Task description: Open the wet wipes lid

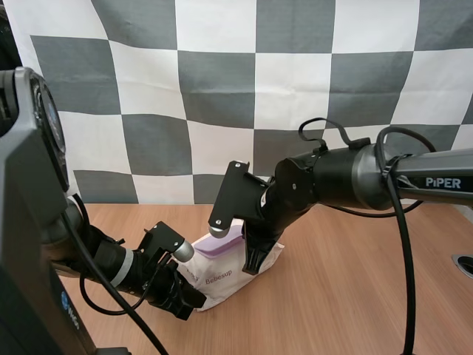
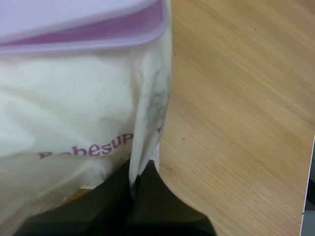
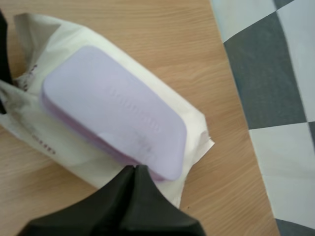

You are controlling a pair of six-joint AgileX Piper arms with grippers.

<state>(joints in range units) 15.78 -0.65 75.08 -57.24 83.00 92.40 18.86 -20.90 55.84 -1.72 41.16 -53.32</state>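
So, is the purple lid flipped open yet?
No, the lid is only slightly raised at one end, the right gripper at its edge.

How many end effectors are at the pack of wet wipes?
2. The left end effector pinches the pack of wet wipes by its seam; the right end effector is at the purple lid.

Lid (image 1: 225, 240) half behind right claw (image 1: 253, 268)

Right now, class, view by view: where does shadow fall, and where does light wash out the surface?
High view: even light on the table, no hard shadows. Left wrist view: the pack of wet wipes glares white, grey shading along its seam. Right wrist view: the lid pale, evenly lit.
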